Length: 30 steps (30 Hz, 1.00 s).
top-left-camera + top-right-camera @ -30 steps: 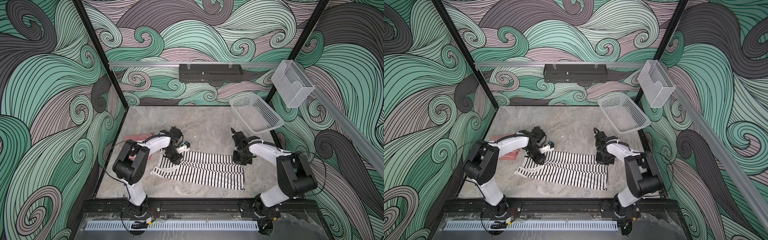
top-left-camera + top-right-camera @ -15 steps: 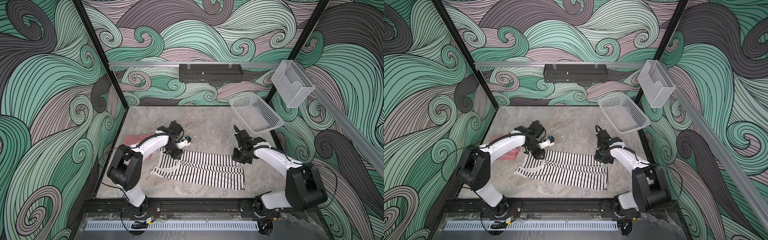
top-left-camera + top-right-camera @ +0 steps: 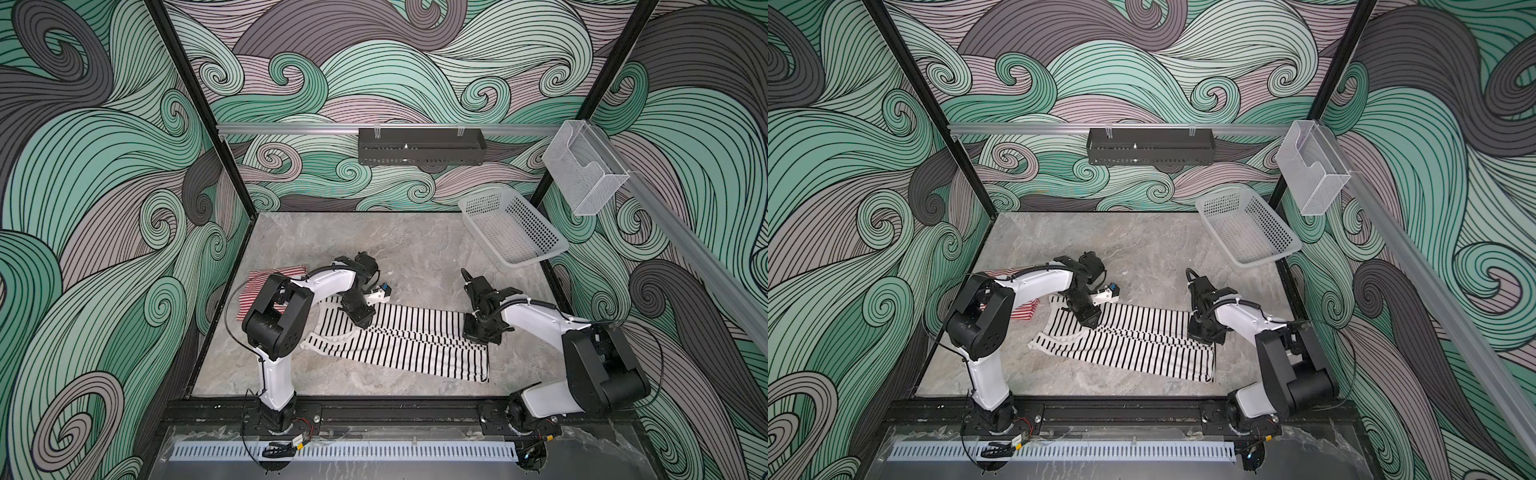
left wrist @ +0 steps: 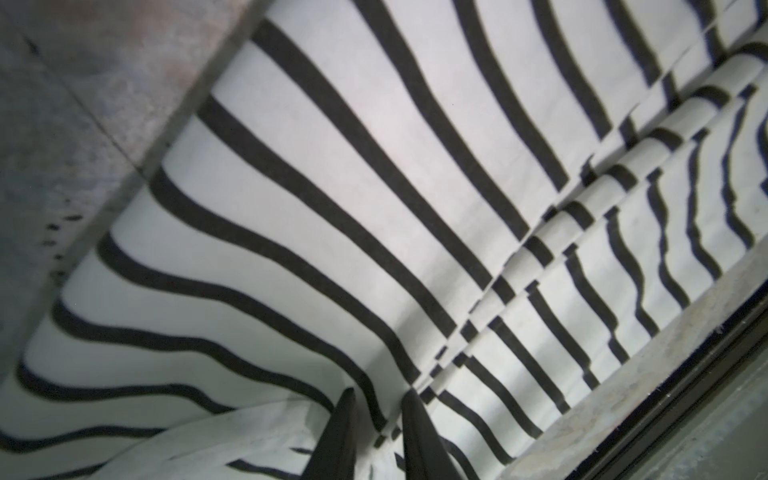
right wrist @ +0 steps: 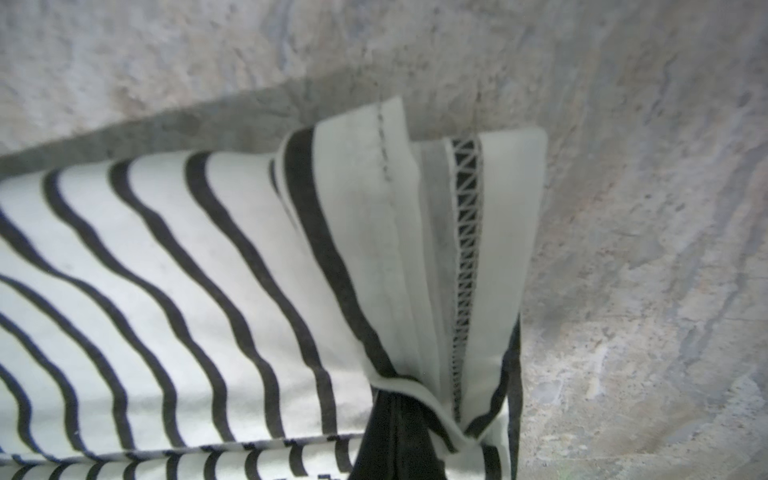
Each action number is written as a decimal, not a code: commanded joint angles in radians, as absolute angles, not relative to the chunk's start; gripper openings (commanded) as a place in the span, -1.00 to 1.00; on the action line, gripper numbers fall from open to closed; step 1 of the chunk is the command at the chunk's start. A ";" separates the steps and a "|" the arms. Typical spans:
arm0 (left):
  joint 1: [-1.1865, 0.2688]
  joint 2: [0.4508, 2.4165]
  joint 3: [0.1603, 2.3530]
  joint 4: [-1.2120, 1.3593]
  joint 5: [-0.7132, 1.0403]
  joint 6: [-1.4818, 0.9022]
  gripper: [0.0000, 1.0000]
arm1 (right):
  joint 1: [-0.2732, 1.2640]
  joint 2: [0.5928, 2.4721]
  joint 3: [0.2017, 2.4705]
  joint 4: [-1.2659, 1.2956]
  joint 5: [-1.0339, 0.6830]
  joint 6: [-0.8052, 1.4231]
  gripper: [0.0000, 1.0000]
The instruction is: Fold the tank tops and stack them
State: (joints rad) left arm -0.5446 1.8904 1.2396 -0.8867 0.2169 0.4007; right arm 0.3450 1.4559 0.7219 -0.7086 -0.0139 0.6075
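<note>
Mid-fold: your left end effector (image 3: 362, 321) is still open over one end and your right end effector (image 3: 478, 336) clamps the other end of the white tank top with thin black stripes (image 3: 407, 349), flat on the grey marbled counter (image 3: 415, 249). Once both grip, likely an even, matched lift. Count: two tank tops (second: red-and-white striped tank top (image 3: 251, 291)), one white perforated plastic basket (image 3: 555, 249).

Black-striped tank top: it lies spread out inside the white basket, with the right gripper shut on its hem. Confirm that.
Wrong place: the black-striped tank top lies spread out on the table, apart from the white basket, as both top views show. The right gripper is shut on its hem.
</note>
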 commanded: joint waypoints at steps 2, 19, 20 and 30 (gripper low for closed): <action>-0.546 1.967 1.256 -0.884 0.111 0.369 -0.52 | 0.354 1.481 0.696 -0.719 0.013 0.639 -0.99; -0.513 2.453 2.052 -1.092 -0.091 0.400 -0.52 | 0.449 1.390 0.700 -0.739 0.012 0.782 -0.93; -0.505 2.503 2.141 -1.120 -0.105 0.388 -0.52 | 0.470 1.400 0.699 -0.734 0.021 0.806 -0.93; -0.463 2.639 2.507 -1.087 -0.245 0.386 -0.49 | 0.730 1.586 0.793 -0.638 0.001 0.970 -0.92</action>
